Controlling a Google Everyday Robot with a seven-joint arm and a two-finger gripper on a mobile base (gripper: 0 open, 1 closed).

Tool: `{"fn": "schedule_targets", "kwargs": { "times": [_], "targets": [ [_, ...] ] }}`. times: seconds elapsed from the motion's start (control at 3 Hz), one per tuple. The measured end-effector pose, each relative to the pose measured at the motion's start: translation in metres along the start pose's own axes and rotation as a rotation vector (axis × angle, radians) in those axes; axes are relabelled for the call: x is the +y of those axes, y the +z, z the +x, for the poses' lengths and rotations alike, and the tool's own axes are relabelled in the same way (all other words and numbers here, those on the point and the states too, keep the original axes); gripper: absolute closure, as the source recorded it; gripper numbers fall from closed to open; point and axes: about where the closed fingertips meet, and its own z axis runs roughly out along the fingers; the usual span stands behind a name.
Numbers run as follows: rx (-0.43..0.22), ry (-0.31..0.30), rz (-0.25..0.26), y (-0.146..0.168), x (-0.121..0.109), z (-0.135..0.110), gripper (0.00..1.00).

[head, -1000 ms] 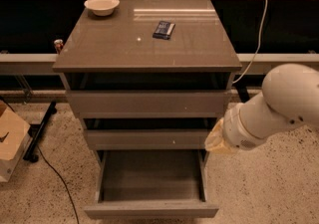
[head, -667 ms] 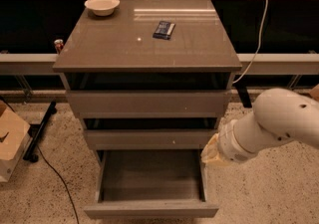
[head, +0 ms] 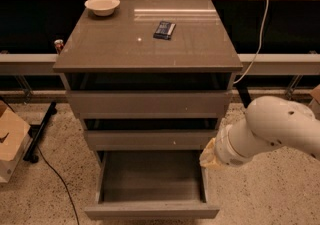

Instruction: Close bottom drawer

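The bottom drawer [head: 150, 211] stands pulled out, the hand [head: 208, 155] just beside its right wall.

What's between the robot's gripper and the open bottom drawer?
Nothing visible. In the camera view the gripper hangs right beside the bottom drawer, at its right wall.

We see only a pale yellowish tip of the gripper [head: 209, 155], just beside the right wall of the bottom drawer [head: 150, 211]. The rest of it sits behind the white arm [head: 272, 131], which runs off the right edge of the view. The gripper covers the drawer's back right corner. Up and to the left of the gripper, on the cabinet top [head: 110, 49], lies a small dark flat item [head: 164, 29] that we cannot identify. Far left of the gripper, a cardboard box [head: 10, 141] is cut by the left edge, and a black cable [head: 59, 181] leaves at the bottom.
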Motion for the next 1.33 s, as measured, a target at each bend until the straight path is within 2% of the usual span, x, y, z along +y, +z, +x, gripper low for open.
{"fn": "schedule_targets", "kwargs": {
  "times": [0.33,0.67,1.0,1.33],
  "targets": [
    [-0.021,-0.014,0.002,0.036,0.001,0.012,1.00],
    [-0.076,0.016,-0.016,0.090,0.006,0.036,1.00],
    [-0.076,0.016,-0.016,0.090,0.006,0.036,1.00],
    [-0.060,0.017,-0.006,0.122,0.007,0.045,1.00]
  ]
}}
